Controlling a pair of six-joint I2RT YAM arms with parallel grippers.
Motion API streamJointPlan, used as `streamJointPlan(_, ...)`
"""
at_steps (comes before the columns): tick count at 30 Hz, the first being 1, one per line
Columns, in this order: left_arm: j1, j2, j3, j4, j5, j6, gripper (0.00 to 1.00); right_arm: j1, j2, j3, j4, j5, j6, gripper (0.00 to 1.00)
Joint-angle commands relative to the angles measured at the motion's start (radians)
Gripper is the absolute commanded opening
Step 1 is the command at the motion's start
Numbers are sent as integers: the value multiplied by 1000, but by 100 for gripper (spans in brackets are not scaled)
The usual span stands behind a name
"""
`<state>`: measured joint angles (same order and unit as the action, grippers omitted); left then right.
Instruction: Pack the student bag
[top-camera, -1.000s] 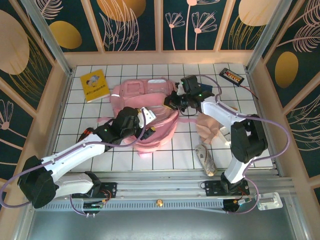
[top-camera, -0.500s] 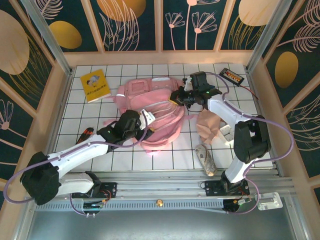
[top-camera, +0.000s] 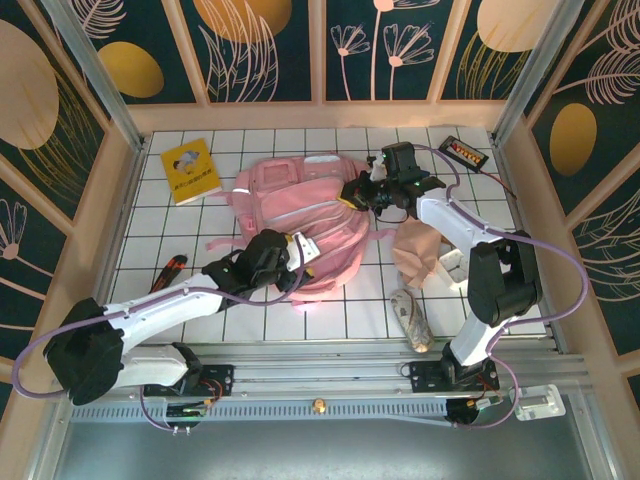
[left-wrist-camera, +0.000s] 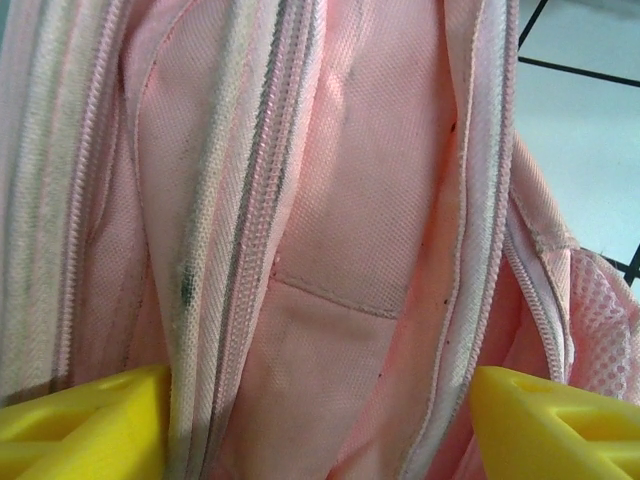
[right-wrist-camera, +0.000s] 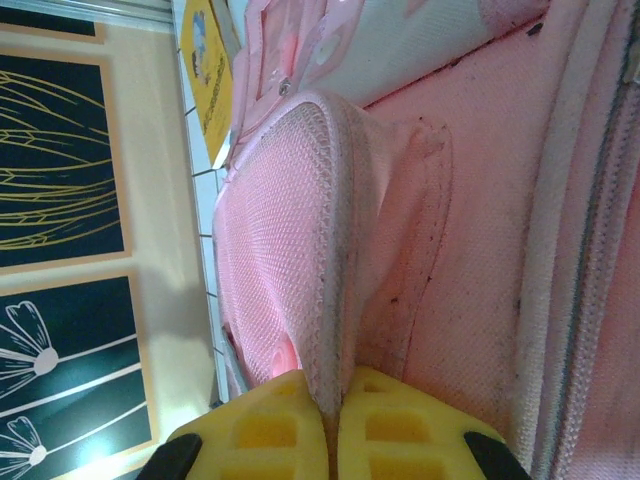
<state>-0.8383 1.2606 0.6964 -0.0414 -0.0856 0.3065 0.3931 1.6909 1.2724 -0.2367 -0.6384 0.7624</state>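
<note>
White gridded tiles make up the table (top-camera: 150, 230), boxed in by wooden rails and dark floral panels. One student bag (top-camera: 300, 200), pink, lies mid-table between the two grippers. Left gripper (left-wrist-camera: 320, 425): fingers spread wide, straddling an unzipped compartment with pink lining showing inside. Right gripper (right-wrist-camera: 335, 420): pinched tight on the bag's mesh pocket rim. One yellow book (top-camera: 190, 170) lies well beyond the left gripper, and one black device (top-camera: 465, 152) just beyond the right.

high overview, wrist cameras close on bag (left-wrist-camera: 340, 250)
</note>
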Motion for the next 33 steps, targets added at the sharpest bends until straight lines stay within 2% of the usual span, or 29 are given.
streamJointPlan(1,-16,22,-20,34,-12,20,70,-13,-30,67,107,-60,35,0)
streamJointPlan(3,-15,31,-21,47,-65,16,59,-15,-31,68,112,-67,40,0)
streamJointPlan(4,-16,35,-21,58,-100,15,50,-13,-31,66,115,-72,43,0)
streamJointPlan(9,-16,44,3,82,-206,-9,0,-14,-50,34,144,-90,70,0)
streamJointPlan(11,-16,24,0,98,-229,-25,0,-17,-61,23,149,-95,73,3)
streamJointPlan(14,-16,-28,-14,124,-215,-50,0,-26,-93,9,130,-82,67,36)
streamJointPlan(17,-16,-72,-14,132,-201,-78,0,-23,-181,-13,56,-1,25,59)
streamJointPlan(20,-16,-104,-14,142,-180,-99,0,-7,-327,-107,2,98,29,83)
streamJointPlan(23,-16,-112,-8,151,-155,-111,0,56,-473,-269,14,165,112,87)
streamJointPlan(27,-16,-106,-8,181,-115,-118,0,207,-570,-493,200,212,329,87)
streamJointPlan(29,-16,-104,-12,195,-95,-124,0,255,-557,-531,287,241,396,87)
streamJointPlan(33,-16,-111,-25,207,-65,-125,0,312,-438,-466,361,272,429,87)
